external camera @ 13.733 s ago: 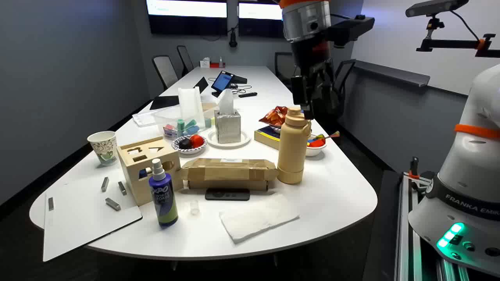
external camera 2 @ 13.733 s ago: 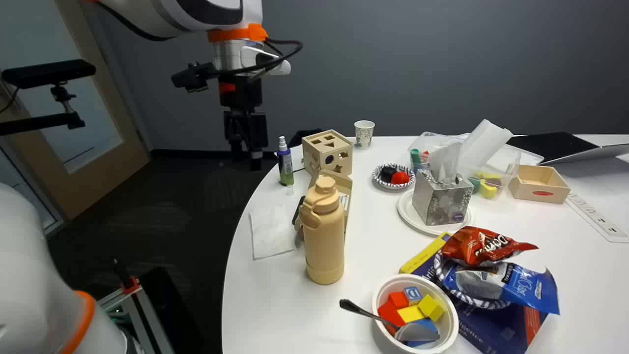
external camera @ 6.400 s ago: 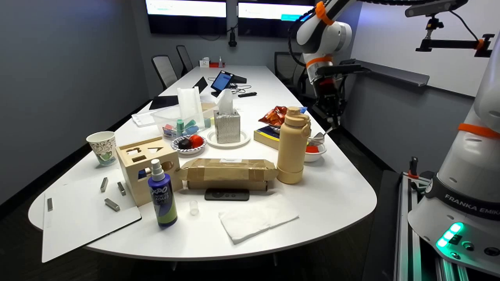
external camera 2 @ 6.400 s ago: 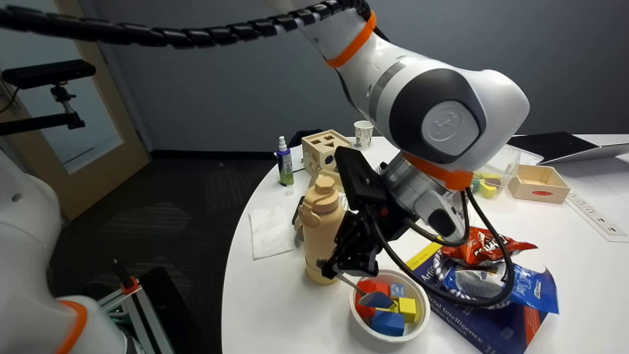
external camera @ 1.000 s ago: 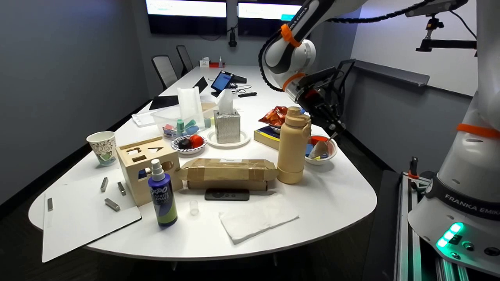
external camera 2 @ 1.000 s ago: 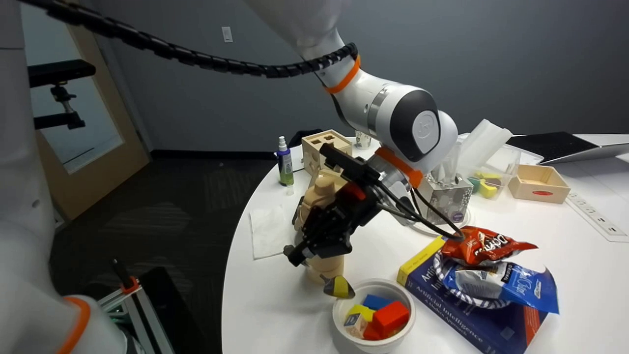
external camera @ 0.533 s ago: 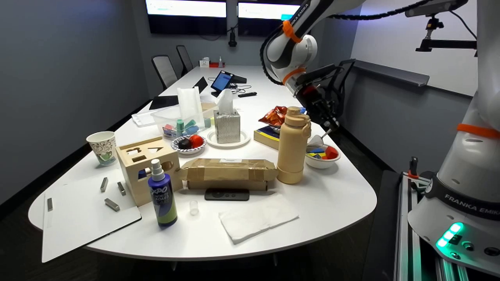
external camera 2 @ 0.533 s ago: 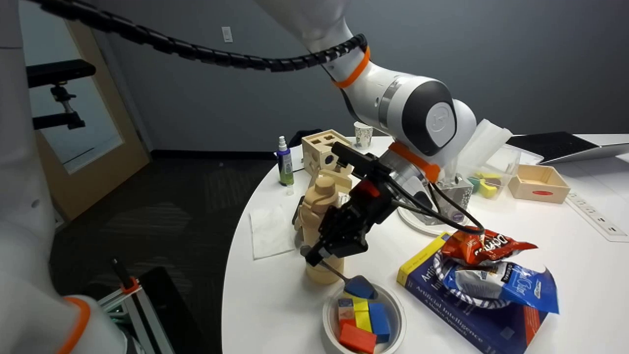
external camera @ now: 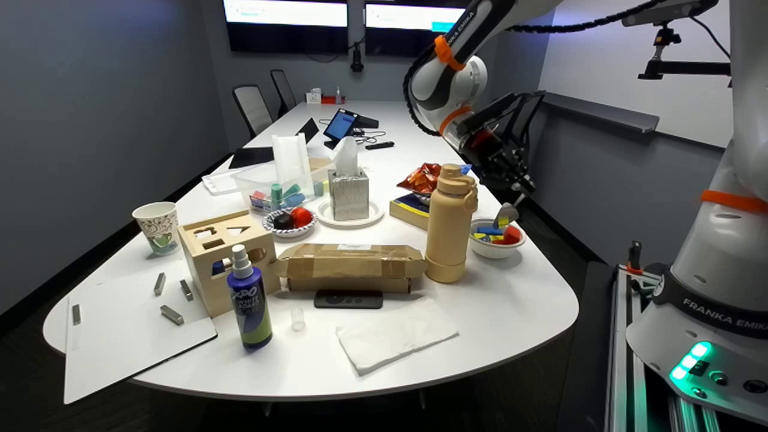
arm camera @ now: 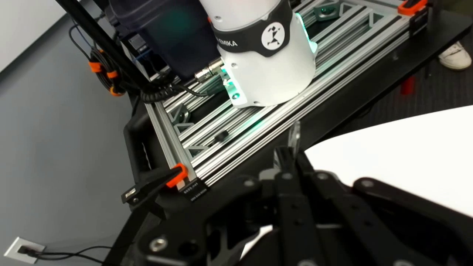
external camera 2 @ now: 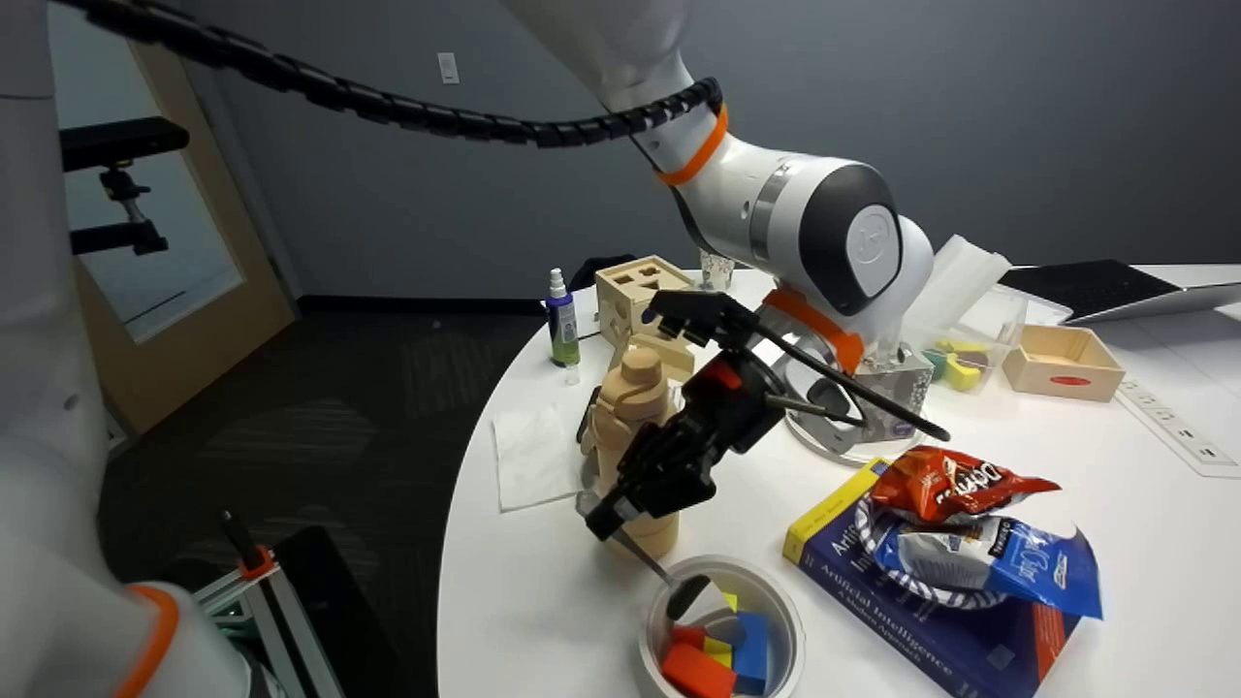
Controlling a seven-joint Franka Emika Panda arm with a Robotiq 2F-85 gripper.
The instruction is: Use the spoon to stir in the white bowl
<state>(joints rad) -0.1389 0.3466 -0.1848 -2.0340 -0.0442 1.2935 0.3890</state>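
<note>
The white bowl [external camera: 493,249] stands at the table's right side, just beyond the tan bottle, holding red, yellow and blue blocks. A metal spoon slants down into it: in an exterior view the spoon head [external camera 2: 694,599] crosses the far rim, its tip above the blocks [external camera 2: 700,669]. Whether tip and blocks touch, I cannot tell. My gripper [external camera 2: 606,514] is shut on the spoon's handle, outside and above the bowl. In the wrist view the spoon [arm camera: 294,135] sticks out from between the closed fingertips [arm camera: 284,159]; the bowl is out of that view.
Close behind the gripper stands the tall tan bottle [external camera: 450,234]. A blue book [external camera 2: 834,553] with chip bags [external camera 2: 960,490] lies beside the bowl. A cardboard box [external camera: 354,264] and tissue box [external camera: 350,195] are farther off. The table's edge [external camera: 555,267] runs near the bowl.
Long ago the spoon lay in the bowl and my gripper was empty. Within the last second the spoon has swept over the bowl's rim; the bowl has slid slightly and its blocks have shifted.
</note>
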